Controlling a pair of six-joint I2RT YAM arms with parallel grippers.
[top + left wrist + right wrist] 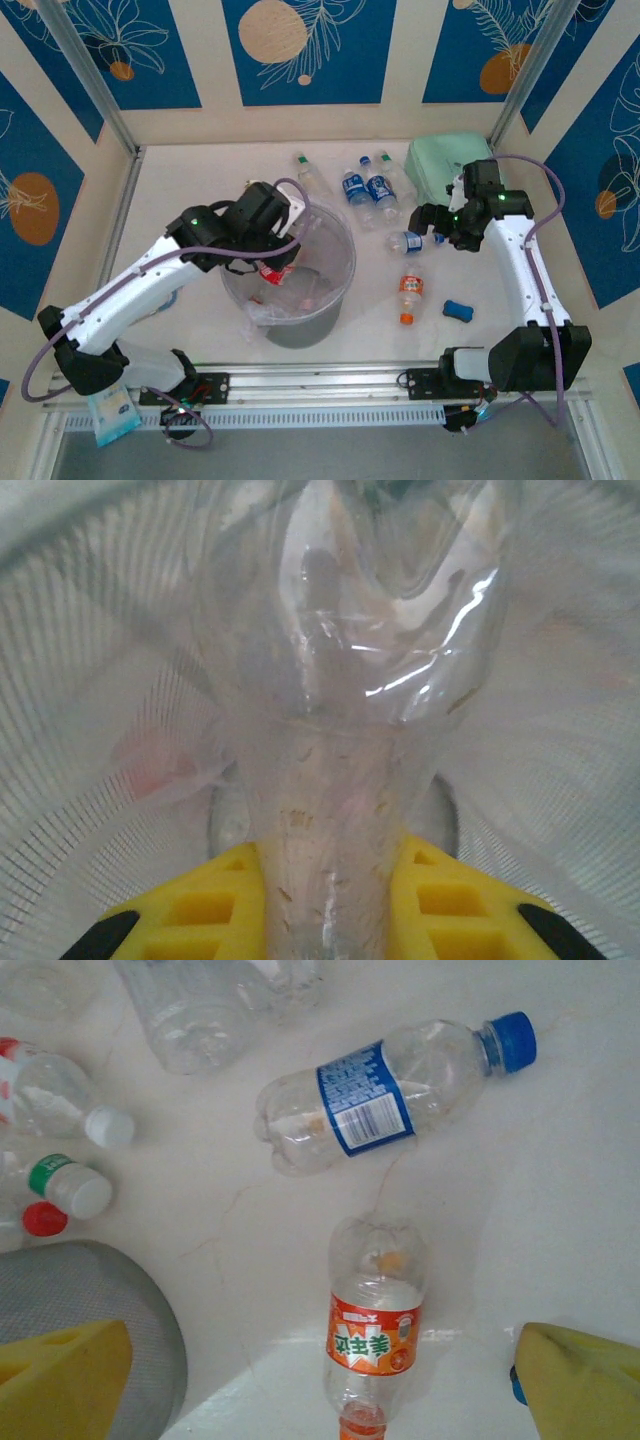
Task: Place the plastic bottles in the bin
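Glossy clear plastic bottles, fine grey mesh bin, smooth matt white table

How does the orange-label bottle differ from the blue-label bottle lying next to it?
The blue-label bottle has a blue cap; the orange-label bottle has an orange one. In the right wrist view the blue-label one lies crosswise, cap to the right; the orange-label one points its cap at the bottom edge. Both are clear and lie on the table, outside the bin.
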